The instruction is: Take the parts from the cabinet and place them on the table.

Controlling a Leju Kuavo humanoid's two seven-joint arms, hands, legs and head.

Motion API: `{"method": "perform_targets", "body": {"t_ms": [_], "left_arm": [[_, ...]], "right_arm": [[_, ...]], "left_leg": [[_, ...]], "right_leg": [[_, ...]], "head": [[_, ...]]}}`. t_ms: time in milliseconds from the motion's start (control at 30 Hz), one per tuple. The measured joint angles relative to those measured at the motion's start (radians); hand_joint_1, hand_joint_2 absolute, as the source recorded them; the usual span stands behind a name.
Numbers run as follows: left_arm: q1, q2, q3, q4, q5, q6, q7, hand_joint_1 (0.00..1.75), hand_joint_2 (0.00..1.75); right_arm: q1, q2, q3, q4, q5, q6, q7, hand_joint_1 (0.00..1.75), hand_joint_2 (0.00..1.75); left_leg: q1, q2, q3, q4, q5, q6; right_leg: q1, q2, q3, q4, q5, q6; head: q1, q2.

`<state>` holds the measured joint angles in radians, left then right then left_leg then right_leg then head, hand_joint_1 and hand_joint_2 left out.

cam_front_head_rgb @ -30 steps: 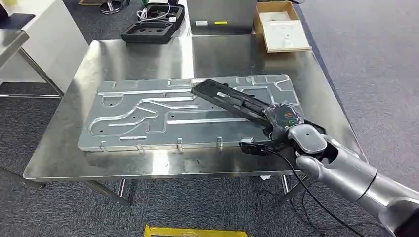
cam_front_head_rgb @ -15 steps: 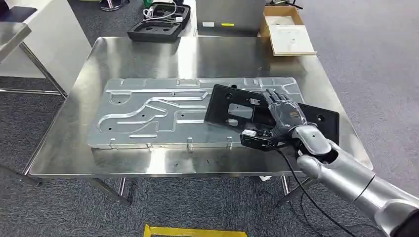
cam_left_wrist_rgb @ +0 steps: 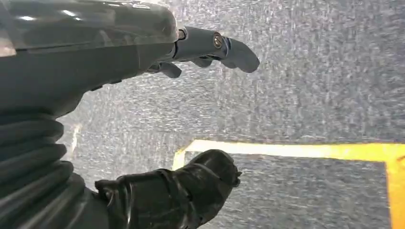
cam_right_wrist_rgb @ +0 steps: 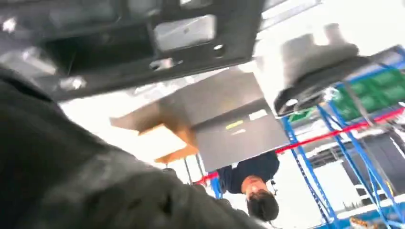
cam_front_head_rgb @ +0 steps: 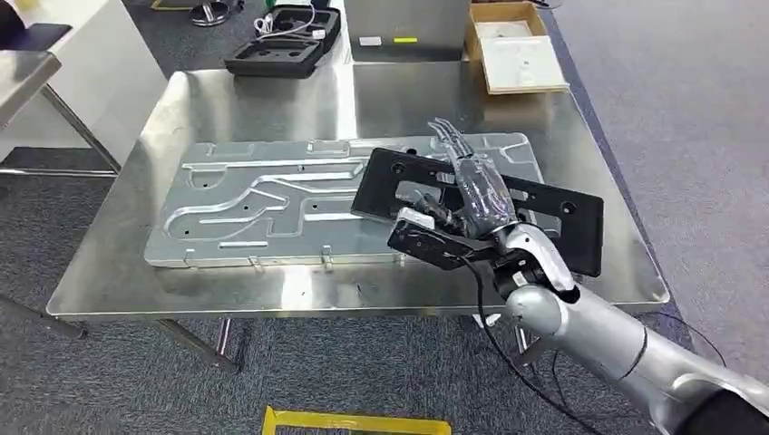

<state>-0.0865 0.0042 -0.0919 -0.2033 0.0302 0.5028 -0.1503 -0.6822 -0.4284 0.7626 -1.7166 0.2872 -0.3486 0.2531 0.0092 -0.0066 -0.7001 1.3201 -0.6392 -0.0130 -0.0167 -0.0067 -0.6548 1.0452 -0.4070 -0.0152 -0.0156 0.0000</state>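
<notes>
A black plastic panel [cam_front_head_rgb: 562, 217] with cut-outs lies flat across the right end of a large silver stamped metal plate [cam_front_head_rgb: 263, 204] on the steel table [cam_front_head_rgb: 254, 100]. My right hand [cam_front_head_rgb: 476, 190] is raised above the panel, its fingers stretched straight out past the panel's far edge; I see no grip on it. The right wrist view looks closely along the black panel [cam_right_wrist_rgb: 157, 38]. My left hand [cam_left_wrist_rgb: 143, 62] hangs over the grey carpet, fingers apart from the thumb and holding nothing.
Beyond the table's far edge lie a black foam case [cam_front_head_rgb: 281, 41], a grey box [cam_front_head_rgb: 403, 27] and a cardboard box [cam_front_head_rgb: 512, 54]. A white table [cam_front_head_rgb: 63, 72] stands at the left. Yellow floor tape [cam_front_head_rgb: 354, 422] runs near my feet. A person [cam_right_wrist_rgb: 250, 183] stands by blue racks.
The black panel went from standing on edge in my right hand to lying flat on the plate. The fingers have straightened out beyond its far edge.
</notes>
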Motion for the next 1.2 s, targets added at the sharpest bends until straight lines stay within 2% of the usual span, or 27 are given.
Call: {"method": "perform_targets", "body": {"t_ms": [33,67,133,167,267,333,367,400,467,500,533,567,600,633,667,700,800,833,867,900,967,1000,1033,1067,1133,1167,1200], "left_arm": [[0.001,0.0,0.0,0.0,-0.002,-0.001,0.004,0.0,1.75],[0.002,-0.002,-0.001,0.0,-0.004,-0.004,0.009,0.0,1.75],[0.0,-0.003,-0.005,0.0,-0.009,-0.005,0.015,0.0,1.75],[-0.003,-0.003,-0.012,0.0,-0.008,-0.005,0.017,0.0,1.75],[-0.001,-0.003,-0.026,0.0,-0.002,-0.002,0.017,0.0,1.75],[0.001,-0.004,-0.032,0.0,-0.001,-0.002,0.019,0.0,1.75],[-0.002,-0.005,-0.039,0.0,-0.002,-0.002,0.019,0.0,1.75],[-0.003,-0.006,-0.047,0.0,-0.002,-0.002,0.019,0.0,1.75],[-0.001,-0.006,-0.051,0.0,-0.001,-0.002,0.02,0.0,1.75],[0.0,-0.006,-0.052,0.0,0.0,-0.002,0.021,0.0,1.75],[0.0,-0.006,-0.054,0.0,0.002,-0.001,0.021,0.0,1.75],[0.0,-0.006,-0.056,0.0,0.005,0.0,0.022,0.0,1.75],[-0.001,-0.006,-0.059,0.0,0.009,0.0,0.023,0.0,0.0],[-0.001,-0.006,-0.063,0.0,0.009,0.0,0.025,0.0,0.0],[-0.001,-0.006,-0.067,0.0,0.011,0.0,0.026,0.0,0.0],[-0.001,-0.006,-0.069,0.0,0.011,0.0,0.027,0.0,0.0],[-0.001,-0.006,-0.074,0.0,0.011,0.0,0.028,0.0,0.0],[0.001,-0.005,-0.074,0.0,0.011,0.0,0.029,0.0,0.0],[0.003,-0.006,-0.074,0.0,0.013,0.0,0.028,0.0,0.0],[0.004,-0.008,-0.074,0.0,0.013,0.0,0.028,0.0,0.0],[0.003,-0.009,-0.074,0.0,0.013,0.0,0.027,0.0,0.0],[0.003,-0.009,-0.074,0.0,0.014,0.0,0.027,0.0,0.0],[0.003,-0.009,-0.074,0.0,0.014,0.0,0.027,0.0,0.0],[0.003,-0.009,-0.074,0.0,0.014,0.0,0.027,0.0,0.0],[0.002,-0.009,-0.074,0.0,0.014,0.0,0.027,0.0,0.0],[-0.001,-0.009,-0.074,0.0,0.013,0.0,0.027,0.0,0.0],[-0.004,-0.009,-0.074,-0.001,0.013,0.0,0.027,0.0,0.0]], "right_arm": [[0.009,0.003,-0.01,-0.011,-0.009,-0.018,-0.008,0.0,0.0],[0.02,0.005,-0.022,-0.025,-0.013,-0.057,-0.024,0.0,0.0],[0.042,0.006,-0.05,-0.057,-0.111,-0.127,-0.069,0.0,0.0],[0.054,0.01,-0.066,-0.076,-0.198,-0.155,-0.095,0.0,0.0],[0.087,0.011,-0.108,-0.108,-0.384,-0.193,-0.142,0.0,0.0],[0.106,0.013,-0.13,-0.13,-0.425,-0.208,-0.165,0.0,0.0],[0.114,0.013,-0.145,-0.139,-0.441,-0.219,-0.174,0.0,0.0],[0.118,0.013,-0.164,-0.148,-0.453,-0.23,-0.177,0.0,0.0],[0.131,0.013,-0.192,-0.167,-0.465,-0.253,-0.176,0.0,0.0],[0.139,0.012,-0.202,-0.176,-0.466,-0.262,-0.167,0.0,0.0],[0.145,0.01,-0.208,-0.182,-0.461,-0.272,-0.153,0.0,0.0],[0.149,0.008,-0.212,-0.187,-0.455,-0.28,-0.138,0.0,0.0],[0.152,0.004,-0.217,-0.192,-0.449,-0.288,-0.126,0.0,0.0],[0.152,0.0,-0.222,-0.199,-0.443,-0.294,-0.116,0.0,0.0],[0.152,-0.003,-0.228,-0.206,-0.438,-0.296,-0.11,0.0,0.0],[0.154,-0.004,-0.232,-0.213,-0.433,-0.298,-0.105,0.0,0.0],[0.16,-0.014,-0.241,-0.222,-0.425,-0.302,-0.094,0.0,0.0],[0.164,-0.016,-0.241,-0.224,-0.425,-0.303,-0.092,0.0,0.0],[0.163,-0.017,-0.241,-0.227,-0.427,-0.304,-0.085,0.0,0.0],[0.165,-0.018,-0.244,-0.231,-0.427,-0.305,-0.082,0.0,0.0],[0.168,-0.021,-0.248,-0.234,-0.428,-0.305,-0.078,0.0,0.0],[0.17,-0.022,-0.248,-0.234,-0.428,-0.305,-0.076,0.0,0.0],[0.174,-0.023,-0.248,-0.234,-0.428,-0.305,-0.076,0.0,0.0],[0.177,-0.024,-0.248,-0.235,-0.428,-0.305,-0.076,0.0,0.0],[0.18,-0.025,-0.251,-0.237,-0.428,-0.305,-0.075,0.0,0.0],[0.18,-0.027,-0.253,-0.242,-0.428,-0.305,-0.076,0.0,0.0],[0.181,-0.031,-0.256,-0.248,-0.427,-0.305,-0.076,0.0,0.0]], "left_leg": [[0.0,0.0,0.016,-0.009,0.01,0.002],[0.0,0.0,0.057,-0.068,0.038,0.007],[-0.001,0.0,0.174,-0.244,0.1,0.017],[-0.005,-0.001,0.197,-0.303,0.084,0.022],[-0.017,-0.001,0.188,-0.299,0.109,0.034],[-0.006,0.005,0.183,-0.318,0.139,0.05],[-0.008,0.009,0.179,-0.321,0.153,0.053],[-0.008,0.01,0.164,-0.321,0.163,0.064],[-0.01,0.012,0.137,-0.32,0.183,0.07],[-0.011,0.014,0.123,-0.317,0.192,0.069],[-0.011,0.014,0.109,-0.314,0.2,0.068],[-0.011,0.014,0.096,-0.311,0.207,0.066],[-0.011,0.014,0.081,-0.305,0.214,0.064],[-0.011,0.014,0.07,-0.297,0.218,0.059],[-0.011,0.014,0.062,-0.288,0.221,0.054],[-0.014,0.014,0.052,-0.281,0.225,0.048],[-0.01,0.013,0.05,-0.288,0.248,0.028],[-0.012,0.01,0.045,-0.287,0.251,0.021],[-0.007,0.008,0.034,-0.269,0.214,0.016],[-0.006,0.008,0.017,-0.225,0.156,0.013],[-0.003,0.009,-0.018,-0.08,0.048,0.006],[-0.003,0.008,-0.027,-0.022,0.026,0.005],[-0.003,0.008,-0.021,0.006,0.035,0.005],[-0.003,0.008,0.006,-0.009,0.066,0.005],[-0.003,0.009,0.105,-0.129,0.129,0.007],[-0.003,0.008,0.174,-0.219,0.125,0.009],[-0.007,0.007,0.227,-0.299,0.088,0.012]], "right_leg": [[0.001,0.0,-0.008,0.0,0.006,0.0],[0.002,0.001,-0.015,0.0,0.014,0.001],[0.004,0.001,-0.025,0.0,0.026,0.006],[0.004,0.0,-0.027,0.0,0.033,0.012],[0.003,0.0,-0.025,-0.011,0.053,0.032],[0.002,0.004,-0.029,-0.018,0.063,0.045],[-0.001,0.007,-0.041,0.004,0.023,0.047],[0.0,0.007,-0.06,0.06,-0.044,0.047],[-0.002,0.007,-0.097,0.215,-0.151,0.053],[-0.002,0.007,-0.102,0.271,-0.167,0.057],[-0.003,0.007,-0.09,0.284,-0.156,0.059],[-0.005,0.006,-0.057,0.259,-0.13,0.061],[-0.007,0.006,-0.001,0.189,-0.099,0.061],[-0.009,0.006,0.066,0.098,-0.082,0.06],[-0.009,0.006,0.121,0.018,-0.104,0.057],[0.002,0.007,0.138,-0.016,-0.113,0.051],[0.009,0.008,0.122,-0.015,-0.096,0.029],[-0.003,0.005,0.107,-0.028,-0.082,0.018],[-0.002,0.004,0.108,-0.029,-0.069,0.012],[-0.003,0.003,0.095,-0.03,-0.059,0.003],[-0.001,0.004,0.066,-0.029,-0.037,0.001],[-0.001,0.004,0.05,-0.028,-0.026,0.002],[-0.001,0.004,0.034,-0.027,-0.015,0.003],[-0.002,0.004,0.018,-0.024,-0.004,0.006],[-0.005,0.004,-0.011,-0.017,0.013,0.013],[-0.005,0.004,-0.018,-0.012,0.02,0.018],[-0.001,0.003,-0.026,-0.01,0.026,0.025]], "head": [[0.0,0.0],[0.0,0.0],[0.0,0.0],[0.0,0.0],[0.006,0.0],[0.005,0.0],[0.006,0.0],[0.013,0.0],[0.014,0.0],[0.016,0.0],[0.015,0.0],[0.016,0.0],[0.016,0.0],[0.016,0.0],[0.015,0.0],[0.013,0.0],[0.021,0.0],[0.021,0.0],[0.021,0.0],[0.017,0.0],[0.017,0.0],[0.016,0.0],[0.016,0.0],[0.016,0.0],[0.016,0.0],[0.015,0.0],[0.016,0.0]]}}
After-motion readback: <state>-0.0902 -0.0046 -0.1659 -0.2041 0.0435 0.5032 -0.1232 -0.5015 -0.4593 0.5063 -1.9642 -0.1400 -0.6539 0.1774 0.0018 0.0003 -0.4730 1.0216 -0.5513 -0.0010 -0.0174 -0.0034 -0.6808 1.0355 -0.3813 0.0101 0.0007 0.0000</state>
